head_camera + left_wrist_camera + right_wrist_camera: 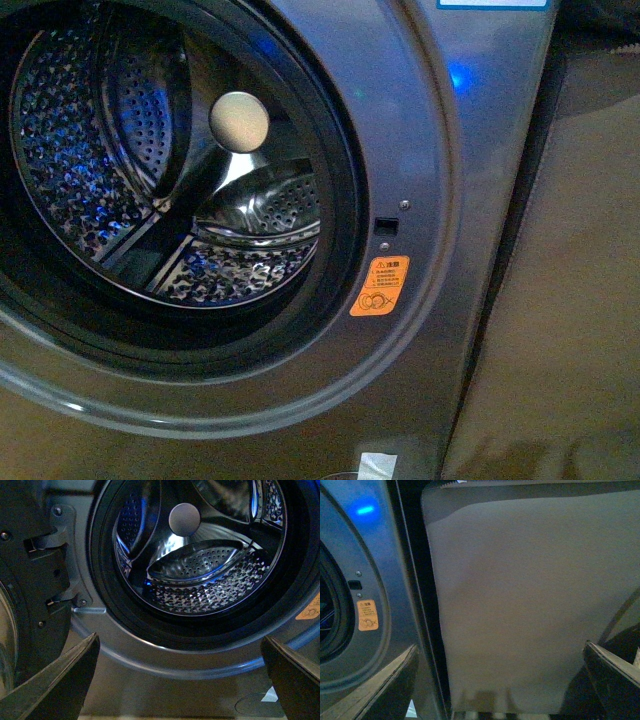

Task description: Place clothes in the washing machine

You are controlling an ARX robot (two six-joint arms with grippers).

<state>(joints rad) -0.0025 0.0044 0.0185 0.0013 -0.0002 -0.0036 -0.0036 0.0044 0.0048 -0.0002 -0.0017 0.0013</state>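
The grey washing machine fills the front view, its round porthole open onto a shiny perforated drum with nothing in it. An orange warning sticker sits right of the opening. The clothes are out of view in every frame. My left gripper faces the porthole and drum, open, with nothing between its fingers. My right gripper is open too, aimed at a beige panel beside the washing machine. Neither arm shows in the front view.
The opened door's hinge and inner frame stand close by the left gripper. A dark gap separates the machine from the beige panel. A blue light glows on the machine's front. A small white tag sits low on it.
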